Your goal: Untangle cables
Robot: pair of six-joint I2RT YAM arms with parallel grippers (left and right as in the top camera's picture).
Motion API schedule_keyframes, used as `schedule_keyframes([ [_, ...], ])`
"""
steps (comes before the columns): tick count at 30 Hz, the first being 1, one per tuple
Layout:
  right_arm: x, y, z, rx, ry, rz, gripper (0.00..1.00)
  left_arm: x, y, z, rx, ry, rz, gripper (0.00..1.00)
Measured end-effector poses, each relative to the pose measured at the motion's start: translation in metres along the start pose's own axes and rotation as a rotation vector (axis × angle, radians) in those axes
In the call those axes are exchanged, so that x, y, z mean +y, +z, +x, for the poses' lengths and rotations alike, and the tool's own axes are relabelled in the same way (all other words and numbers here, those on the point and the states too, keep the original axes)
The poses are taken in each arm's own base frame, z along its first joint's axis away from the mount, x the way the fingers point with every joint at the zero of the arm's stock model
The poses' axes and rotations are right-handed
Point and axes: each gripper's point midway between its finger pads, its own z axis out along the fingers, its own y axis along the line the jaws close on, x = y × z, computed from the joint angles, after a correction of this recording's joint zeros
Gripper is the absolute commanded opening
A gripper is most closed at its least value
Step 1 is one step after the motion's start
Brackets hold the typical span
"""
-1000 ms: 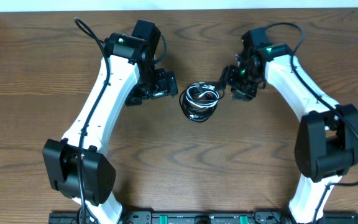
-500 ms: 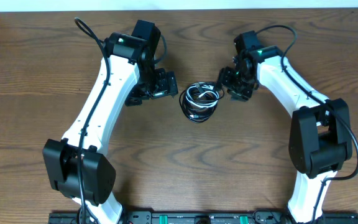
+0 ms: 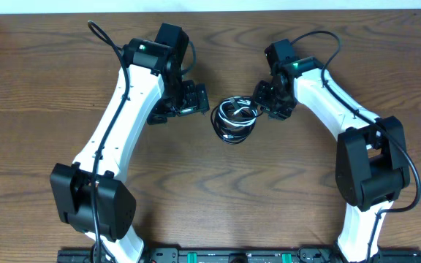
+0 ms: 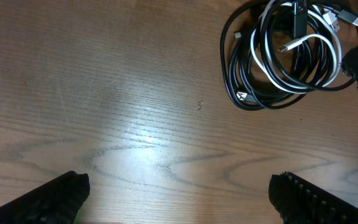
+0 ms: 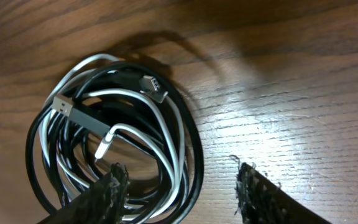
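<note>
Gripper status: my right gripper half-spread, holding nothing; one finger over the coiled cables, the other over the counter, the coil's outer strands between them. My left gripper wide, empty, near the coil. Judgement: I should close on one outer black strand only, low, then draw outward slowly.

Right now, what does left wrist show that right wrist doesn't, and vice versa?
Left wrist only: the left gripper, jaws wide apart, over bare table and well clear of the cables.
Right wrist only: the right gripper up close, open, with one finger over the bundle's edge and the other over bare wood.
Both: the same coiled bundle of black and white cables lying on the table.
</note>
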Motion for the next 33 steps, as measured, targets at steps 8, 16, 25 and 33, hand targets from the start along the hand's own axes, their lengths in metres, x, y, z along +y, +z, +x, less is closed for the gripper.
schedule_keyframes([
  [8,-0.001,0.001,0.000,-0.009,-0.005,0.013,0.53,0.000,0.000,0.000,0.000,0.000,0.000,0.98],
  [16,-0.002,0.008,0.003,-0.011,-0.002,0.035,0.39,0.000,0.000,0.000,0.000,0.000,0.000,0.98],
  [25,-0.002,0.012,0.003,-0.010,0.014,0.039,0.01,0.000,0.000,0.000,0.000,0.000,0.000,0.98],
  [33,-0.009,0.008,0.005,0.017,0.046,0.053,0.01,0.000,0.000,0.000,0.000,0.000,0.000,0.98],
])
